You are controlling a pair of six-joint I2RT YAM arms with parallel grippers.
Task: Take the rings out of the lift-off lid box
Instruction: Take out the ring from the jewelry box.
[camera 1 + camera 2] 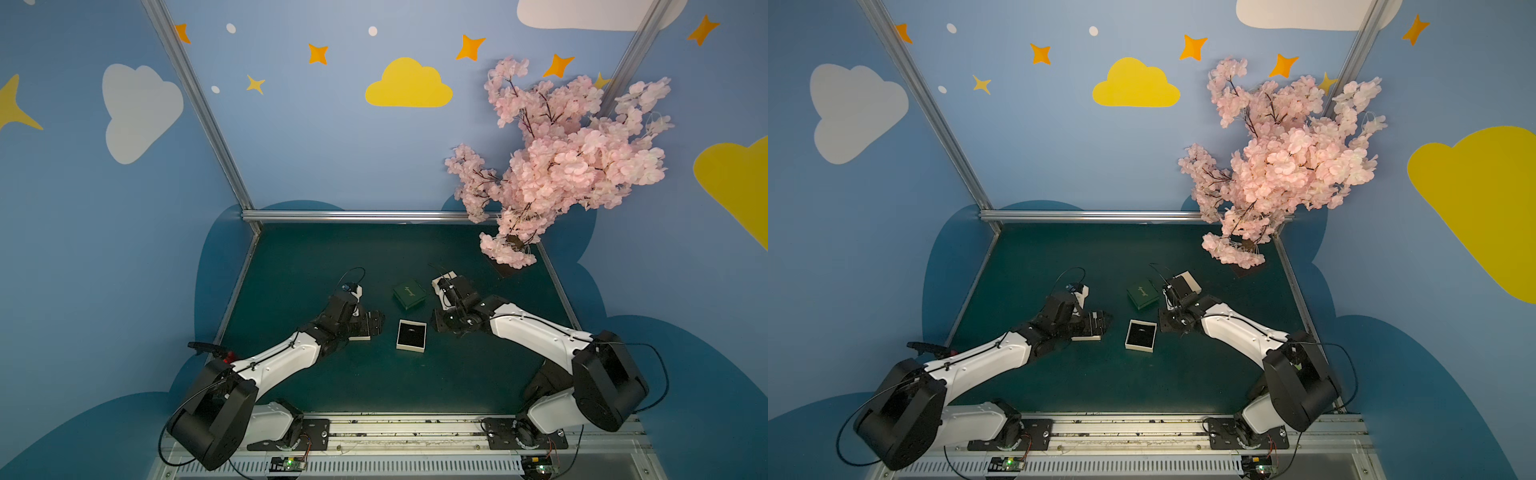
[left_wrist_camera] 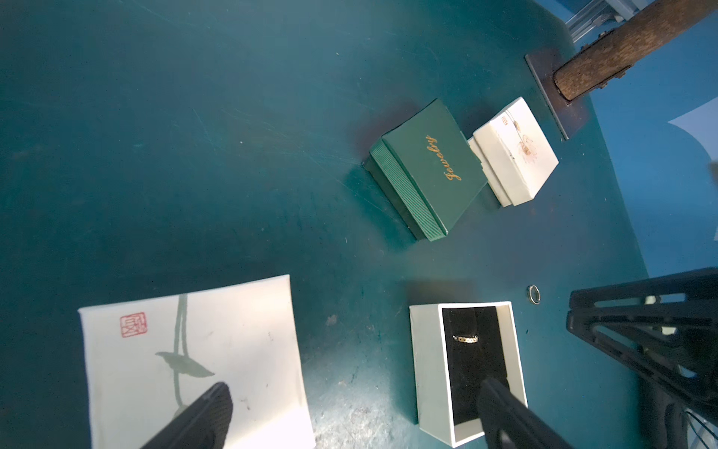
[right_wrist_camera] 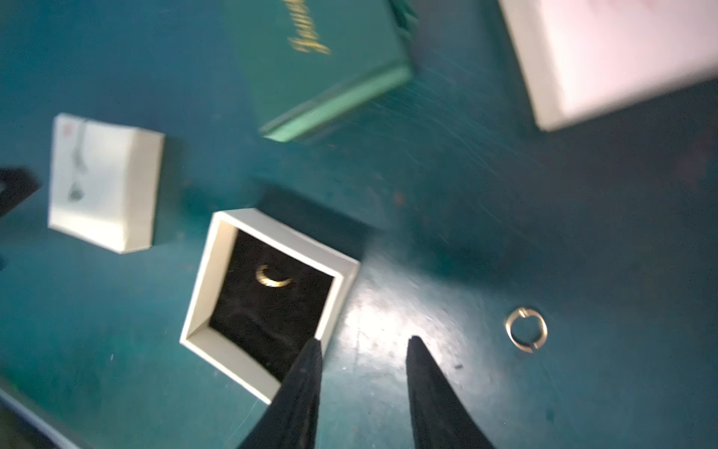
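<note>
Good light leaves both top views clear, their edges bowed. The right wrist view is motion-blurred, glare pooling on the mat (image 3: 382,311); the lid (image 2: 217,330) glows overexposed.

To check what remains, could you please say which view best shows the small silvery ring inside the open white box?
The left wrist view: the small silvery ring sits sharp in the open white box. The right wrist view blurs it; both top views show only a faint speck.

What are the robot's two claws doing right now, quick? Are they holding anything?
Left gripper: wide open, holding nothing.
Right gripper: open, nothing between its fingers; a ring lies loose nearby.
</note>
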